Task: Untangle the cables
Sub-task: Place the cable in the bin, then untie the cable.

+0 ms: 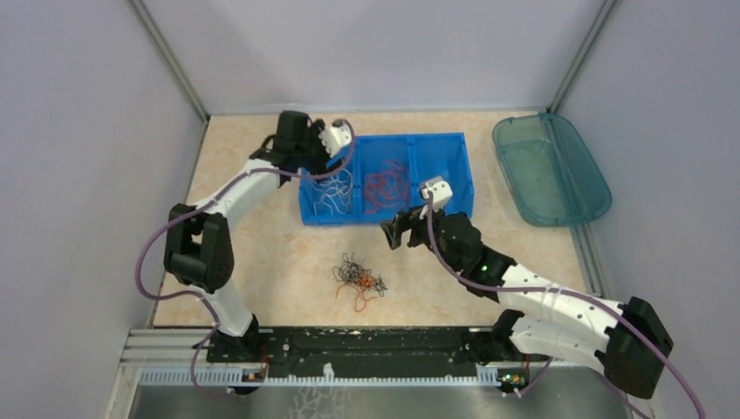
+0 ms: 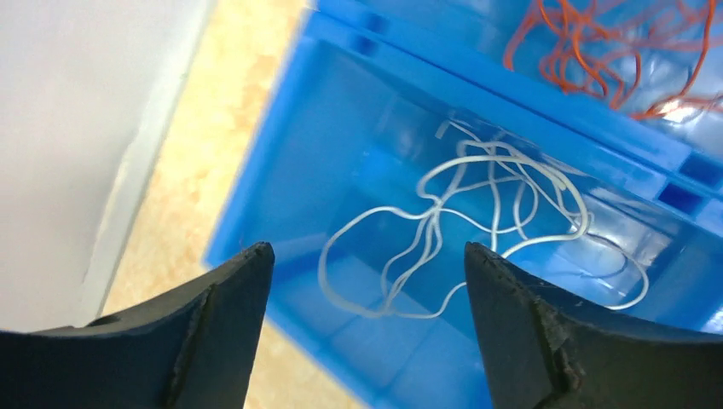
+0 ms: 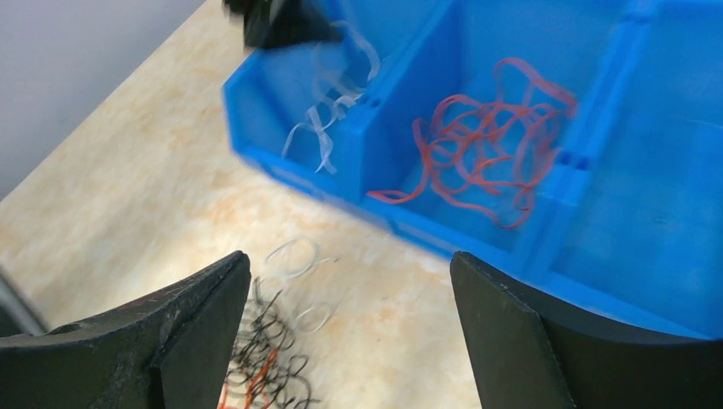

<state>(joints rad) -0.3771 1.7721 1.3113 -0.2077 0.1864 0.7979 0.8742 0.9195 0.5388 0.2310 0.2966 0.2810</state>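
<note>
Cables (image 1: 359, 278) clear of both wide-open jaws

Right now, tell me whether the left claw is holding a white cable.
No: the left claw stands open with nothing between its jaws, above the white cables lying in the bin.

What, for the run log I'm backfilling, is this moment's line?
left gripper: open, over white cables in bin | right gripper: open | black-orange tangle: on table
</note>
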